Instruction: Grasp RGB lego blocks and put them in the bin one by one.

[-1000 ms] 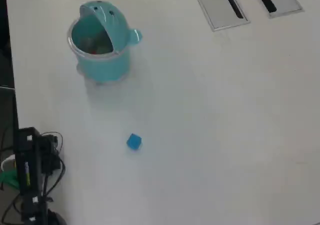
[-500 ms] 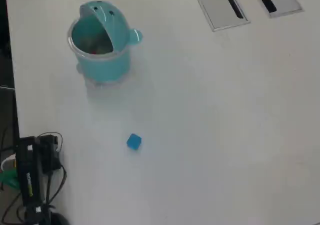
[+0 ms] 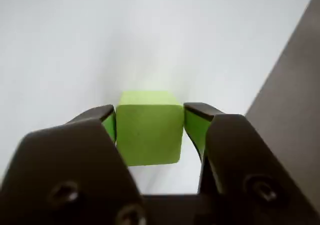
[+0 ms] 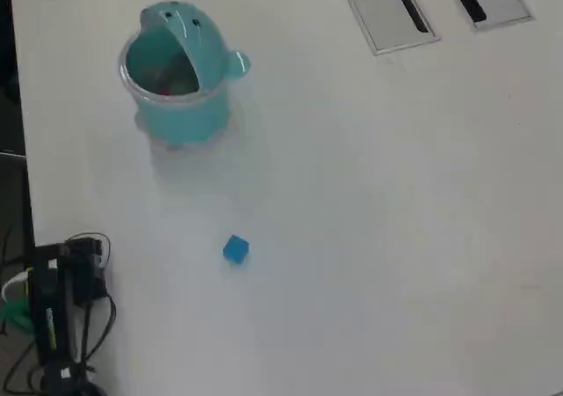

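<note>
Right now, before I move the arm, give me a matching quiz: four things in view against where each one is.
Things:
1. green block
2. blue block
3. bin
4. grey slotted panels

Places:
A. lying alone on the white table, below the bin in the overhead view
B. top right of the overhead view
C. between the jaws of the claw
D. standing at the upper left of the overhead view

Pairs: 1-C, 2-A, 3-D, 4-B

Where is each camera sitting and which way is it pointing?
Wrist view: rides behind the gripper, looking along its jaws at the green block they clamp, above the table.
Overhead view: fixed above, looking down on bin, blue block and table; the arm's base shows bottom left.
Shared: only the table.
</note>
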You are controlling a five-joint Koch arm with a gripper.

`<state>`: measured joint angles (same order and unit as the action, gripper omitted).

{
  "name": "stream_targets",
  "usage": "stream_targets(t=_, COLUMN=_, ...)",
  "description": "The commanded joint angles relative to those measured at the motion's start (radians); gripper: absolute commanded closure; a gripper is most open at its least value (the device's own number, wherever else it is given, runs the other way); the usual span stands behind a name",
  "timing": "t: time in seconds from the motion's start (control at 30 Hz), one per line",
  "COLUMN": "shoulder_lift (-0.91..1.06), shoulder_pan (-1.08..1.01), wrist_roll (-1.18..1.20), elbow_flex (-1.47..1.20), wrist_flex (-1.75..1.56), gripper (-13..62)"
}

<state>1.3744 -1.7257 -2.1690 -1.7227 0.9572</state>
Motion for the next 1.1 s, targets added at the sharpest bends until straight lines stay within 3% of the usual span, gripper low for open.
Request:
stream_targets(t=0.0, shoulder_lift=0.012, shoulder_pan=-0.012, wrist_roll=-0.014, elbow_flex=0.063, wrist_flex=-0.002, gripper=29.8)
stream_targets(t=0.27, shoulder_lift=0.012, shoulder_pan=-0.015, wrist_roll=-0.035, elbow_flex=0.043, wrist_flex=0.021, gripper=39.2)
stream_targets(t=1.07, shoulder_lift=0.034, shoulder_pan=0.121, wrist_roll=0.0, elbow_flex=0.104, wrist_flex=-0.221, gripper=39.2)
